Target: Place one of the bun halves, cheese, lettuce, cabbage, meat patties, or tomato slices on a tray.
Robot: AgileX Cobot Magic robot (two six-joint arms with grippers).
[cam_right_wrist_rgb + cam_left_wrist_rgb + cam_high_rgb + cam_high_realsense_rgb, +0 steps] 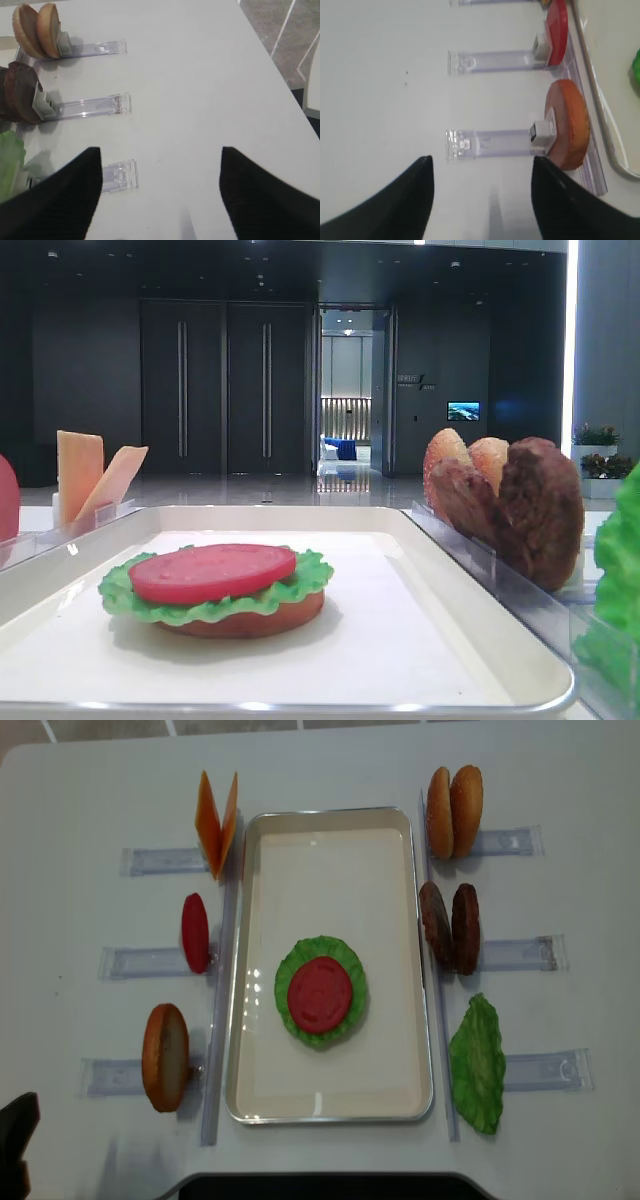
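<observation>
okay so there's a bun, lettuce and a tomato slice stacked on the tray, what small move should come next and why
Probably ease the open right claw toward the meat patties standing in the rack right of the tray. The stack so far is bun, lettuce and tomato slice, no patty yet, and that claw holds nothing.

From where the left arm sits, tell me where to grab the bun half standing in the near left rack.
Grip the bun half across its two flat faces near the top edge, coming down from above. It stands on edge in the clear rack, a pusher block against one face, so the upper rim is the free part. The left gripper is open, empty, just short of the rack.
</observation>
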